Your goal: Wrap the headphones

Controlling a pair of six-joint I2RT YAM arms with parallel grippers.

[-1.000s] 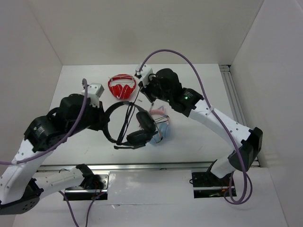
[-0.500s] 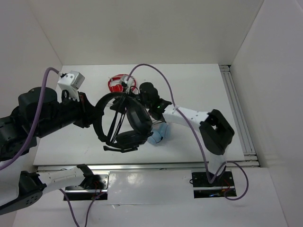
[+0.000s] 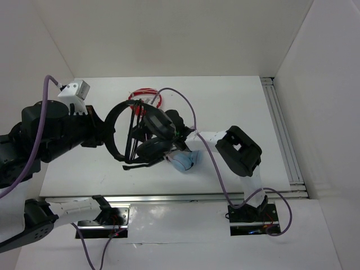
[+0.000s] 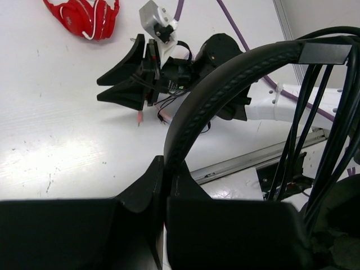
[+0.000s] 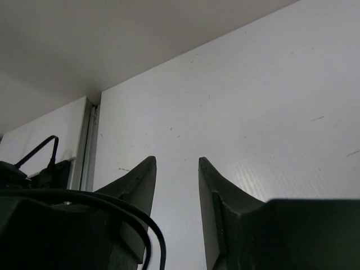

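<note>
While left gripper (image 4: 164,169) clamps the headphones (image 3: 149,149) by the headband (image 4: 225,84) | right gripper (image 5: 176,163) parted, empty; cable (image 4: 304,129) partly wound | remainder likely left

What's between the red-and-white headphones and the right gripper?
Nothing: only bare white table separates the red-and-white headphones from the open right gripper, seen in the left wrist view.

white table (image 3: 236,107) boxed in by plain white walls (image 3: 169,34), evenly lit.
</note>
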